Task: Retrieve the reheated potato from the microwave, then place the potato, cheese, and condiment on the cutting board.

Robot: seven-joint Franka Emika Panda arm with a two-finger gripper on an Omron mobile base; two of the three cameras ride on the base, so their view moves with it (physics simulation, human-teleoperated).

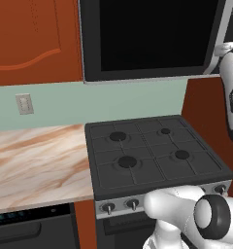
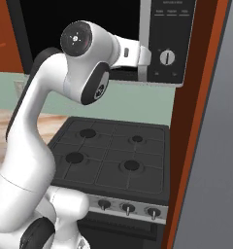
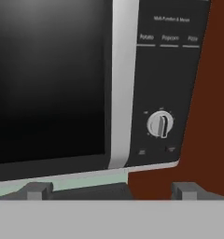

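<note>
One shut microwave point(image 3: 62, 84), potato hidden inside.
Door on the left, knob point(image 3: 159, 124) on the right, open gripper point(image 3: 111, 190) low in front; reaching wrong, it could bump the knob and miss the door.

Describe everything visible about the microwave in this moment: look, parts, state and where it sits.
The microwave is a wide box mounted above the black gas stove, beside an orange-brown cabinet. Its black glass door is shut, edged by a silver-grey frame. To the right, a dark control panel carries a row of small preset labels and one round white knob. The open gripper hovers in front of its lower right corner, with nothing seen touching it.
</note>
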